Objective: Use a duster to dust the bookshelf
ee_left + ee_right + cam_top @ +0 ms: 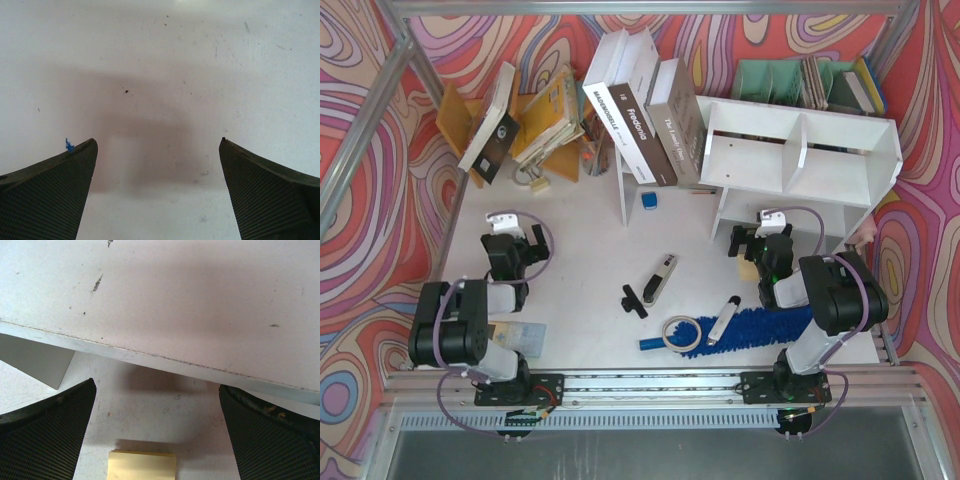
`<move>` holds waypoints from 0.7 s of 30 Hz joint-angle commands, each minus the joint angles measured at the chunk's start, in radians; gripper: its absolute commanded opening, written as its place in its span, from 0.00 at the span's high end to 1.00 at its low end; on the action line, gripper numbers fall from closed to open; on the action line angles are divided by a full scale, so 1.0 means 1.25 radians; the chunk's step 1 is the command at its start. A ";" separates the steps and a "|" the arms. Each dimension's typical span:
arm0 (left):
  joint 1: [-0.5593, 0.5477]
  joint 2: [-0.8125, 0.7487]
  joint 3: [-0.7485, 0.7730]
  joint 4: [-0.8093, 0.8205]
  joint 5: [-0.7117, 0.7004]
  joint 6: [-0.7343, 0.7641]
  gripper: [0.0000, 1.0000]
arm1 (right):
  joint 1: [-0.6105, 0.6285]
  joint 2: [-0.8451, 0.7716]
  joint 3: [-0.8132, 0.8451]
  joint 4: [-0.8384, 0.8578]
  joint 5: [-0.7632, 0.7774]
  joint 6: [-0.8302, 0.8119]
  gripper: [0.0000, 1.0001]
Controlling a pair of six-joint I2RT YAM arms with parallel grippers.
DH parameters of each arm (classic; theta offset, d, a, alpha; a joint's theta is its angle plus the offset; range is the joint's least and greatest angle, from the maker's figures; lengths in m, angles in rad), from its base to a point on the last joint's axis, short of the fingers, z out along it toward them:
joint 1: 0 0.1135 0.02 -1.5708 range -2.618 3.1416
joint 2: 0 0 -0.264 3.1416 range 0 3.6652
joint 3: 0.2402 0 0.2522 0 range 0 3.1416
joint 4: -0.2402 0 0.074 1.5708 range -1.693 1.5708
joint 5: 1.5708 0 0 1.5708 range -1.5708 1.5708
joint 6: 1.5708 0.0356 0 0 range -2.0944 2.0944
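Left gripper (pixel 157 150) spread wide, empty, above bare table (pixel 160 50). Right gripper (pixel 157 390) equally wide, empty, just before bookshelf (pixel 840 122) base. Duster (pixel 770 325) lies on table at near edge, ungrasped. Dusting apparently not begun: pickup and every wipe left.

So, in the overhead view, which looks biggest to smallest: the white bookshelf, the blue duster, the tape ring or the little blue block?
1. bookshelf, clearly the largest
2. duster, although the right arm hides one end of it
3. tape ring
4. blue block, the smallest
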 commanded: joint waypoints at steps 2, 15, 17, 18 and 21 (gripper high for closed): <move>-0.054 -0.115 -0.045 -0.007 -0.062 0.055 0.02 | 0.000 -0.006 0.014 0.023 -0.021 -0.015 0.01; -0.161 -0.476 -0.105 -0.194 -0.170 0.007 0.02 | 0.036 -0.186 -0.013 -0.133 -0.031 -0.026 0.01; -0.169 -0.528 -0.103 -0.234 -0.166 -0.012 0.02 | 0.053 -0.227 -0.025 -0.164 -0.017 -0.023 0.01; -0.170 -0.552 -0.100 -0.254 -0.162 -0.027 0.02 | 0.058 -0.251 -0.034 -0.177 -0.015 -0.020 0.01; -0.172 -0.603 -0.092 -0.302 -0.147 -0.078 0.02 | 0.074 -0.329 -0.046 -0.245 -0.017 -0.013 0.01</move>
